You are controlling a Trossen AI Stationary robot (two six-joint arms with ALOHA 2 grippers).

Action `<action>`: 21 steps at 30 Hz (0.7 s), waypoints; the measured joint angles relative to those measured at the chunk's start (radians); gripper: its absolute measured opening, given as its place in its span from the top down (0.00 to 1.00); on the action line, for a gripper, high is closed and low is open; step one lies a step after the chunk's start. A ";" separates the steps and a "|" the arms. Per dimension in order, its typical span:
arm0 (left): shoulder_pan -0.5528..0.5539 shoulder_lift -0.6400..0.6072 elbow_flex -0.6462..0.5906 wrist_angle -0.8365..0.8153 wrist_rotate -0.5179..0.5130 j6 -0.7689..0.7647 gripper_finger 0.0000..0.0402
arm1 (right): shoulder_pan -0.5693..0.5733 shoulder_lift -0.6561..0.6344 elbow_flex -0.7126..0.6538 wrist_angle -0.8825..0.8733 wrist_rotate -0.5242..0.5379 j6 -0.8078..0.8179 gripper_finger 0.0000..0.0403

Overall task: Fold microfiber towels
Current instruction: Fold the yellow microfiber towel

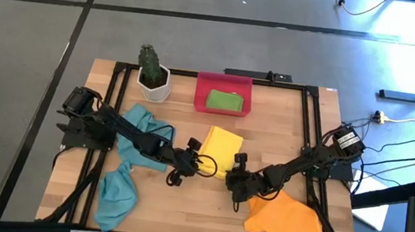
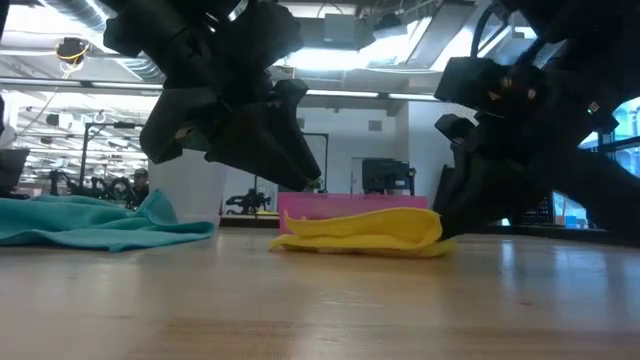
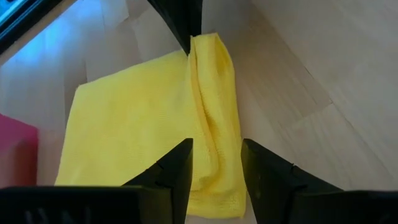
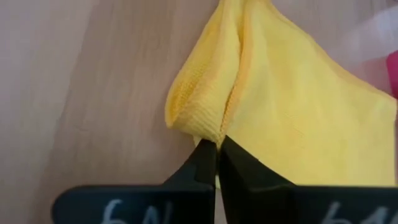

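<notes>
A: Nearest, the right gripper (image 4: pixel 216 152)?
B: Fingers pressed together on the yellow towel (image 4: pixel 298 118), pinching its folded corner.
A: And the left gripper (image 3: pixel 216 165)?
B: Fingers apart, hovering above the towel's other edge at frame centre of the high view.

only thing i can sort of read is a handwritten "6" on the right gripper (image 4: pixel 216 163) fingers, rest is cut off
</notes>
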 joint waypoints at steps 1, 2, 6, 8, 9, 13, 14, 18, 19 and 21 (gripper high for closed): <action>0.000 0.000 0.000 0.000 0.000 0.000 0.68 | 0.000 -0.001 0.000 0.002 -0.010 0.012 0.99; -0.001 0.000 0.000 0.000 0.000 0.001 0.68 | 0.000 -0.005 0.000 0.000 -0.016 0.024 0.99; -0.007 0.000 0.000 -0.016 -0.017 0.046 0.68 | 0.000 -0.060 -0.067 0.094 -0.025 0.036 0.99; -0.015 0.001 0.000 -0.022 -0.051 0.052 0.68 | 0.000 -0.112 -0.145 0.203 -0.046 0.039 0.99; -0.020 0.000 0.000 -0.021 -0.060 0.053 0.68 | 0.000 -0.137 -0.188 0.273 -0.053 0.042 0.99; -0.032 0.000 0.000 -0.020 -0.063 0.070 0.68 | 0.000 -0.220 -0.351 0.519 -0.075 0.074 1.00; -0.034 0.001 0.000 -0.017 -0.063 0.070 0.68 | 0.000 -0.234 -0.383 0.560 -0.076 0.088 1.00; -0.053 0.001 0.000 0.000 -0.063 0.070 0.68 | -0.006 -0.248 -0.446 0.648 -0.075 0.150 1.00; -0.056 0.000 0.000 0.003 -0.060 0.070 0.68 | -0.009 -0.248 -0.451 0.652 -0.075 0.167 1.00; -0.062 0.001 0.000 0.004 -0.057 0.061 0.66 | -0.018 -0.245 -0.450 0.660 -0.075 0.190 1.00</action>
